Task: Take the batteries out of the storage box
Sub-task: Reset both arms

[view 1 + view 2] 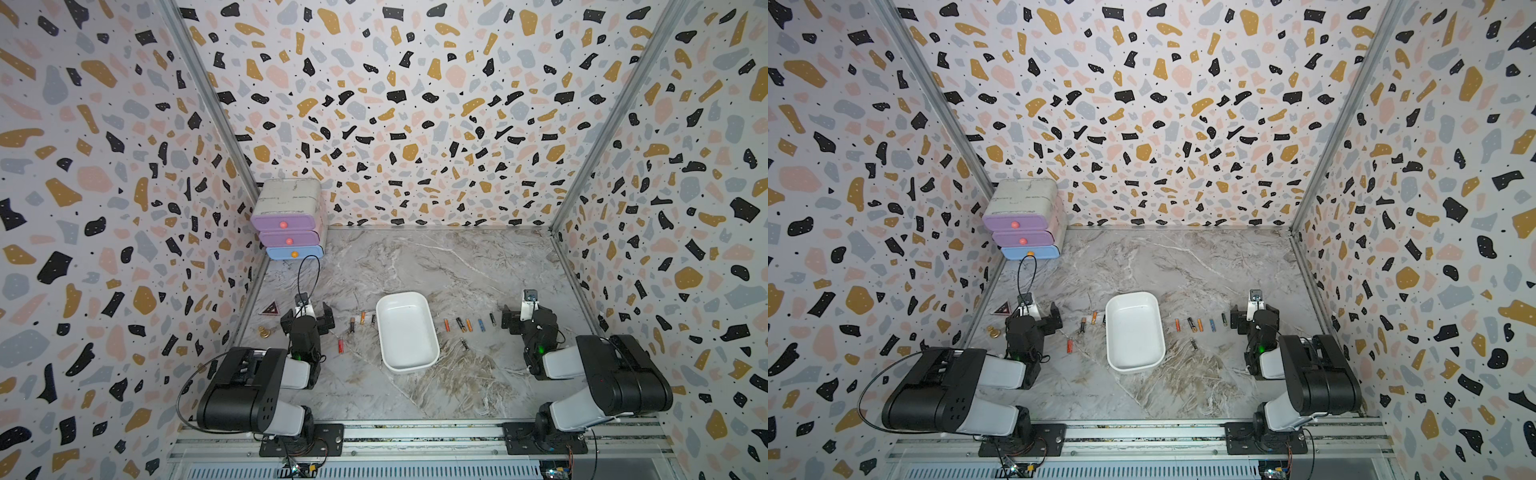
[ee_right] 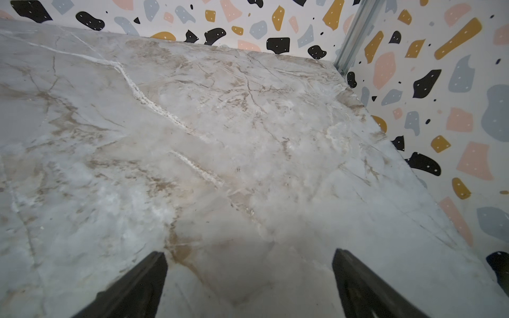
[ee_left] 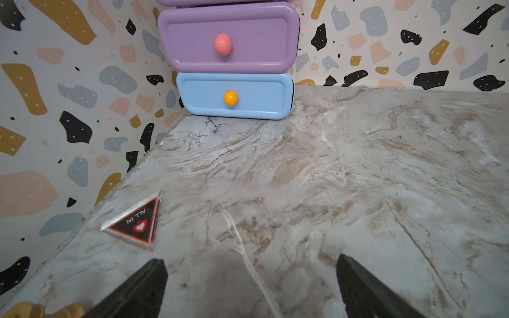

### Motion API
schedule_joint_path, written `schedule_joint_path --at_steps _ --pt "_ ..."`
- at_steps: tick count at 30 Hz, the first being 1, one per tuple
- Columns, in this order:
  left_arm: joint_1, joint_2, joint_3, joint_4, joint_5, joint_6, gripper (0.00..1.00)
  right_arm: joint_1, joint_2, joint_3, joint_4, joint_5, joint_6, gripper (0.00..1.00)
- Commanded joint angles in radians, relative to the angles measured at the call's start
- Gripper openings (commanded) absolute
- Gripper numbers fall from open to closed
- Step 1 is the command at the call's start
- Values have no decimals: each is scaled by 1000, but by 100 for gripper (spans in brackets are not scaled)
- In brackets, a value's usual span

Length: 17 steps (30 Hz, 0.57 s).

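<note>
The storage box [image 1: 405,332] runs roughly twelve-to-six; batteries [image 1: 446,325] lie outside at its three and nine o'clock, mostly parallel. The left gripper [image 3: 249,260] and right gripper [image 2: 248,252] gape, holding nothing.

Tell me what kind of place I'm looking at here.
Probably a robot test booth, not a home: terrazzo-print walls box in a marble-look tabletop, and the left arm and right arm are bolted to a metal rail at its front edge.

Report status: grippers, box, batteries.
Left gripper and right gripper open, empty. Box empty; batteries on table both sides. Nothing in the way.
</note>
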Motion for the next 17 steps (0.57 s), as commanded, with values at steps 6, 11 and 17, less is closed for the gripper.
schedule_joint_path --at_steps 6,11,17 --pt "-1 -7 137 -155 -7 5 100 6 -15 111 -130 45 14 99" --pt "0 1 150 -169 32 22 100 7 -6 111 -112 43 10 99" --pt "1 -6 148 -176 44 19 100 6 -8 111 -118 44 11 99"
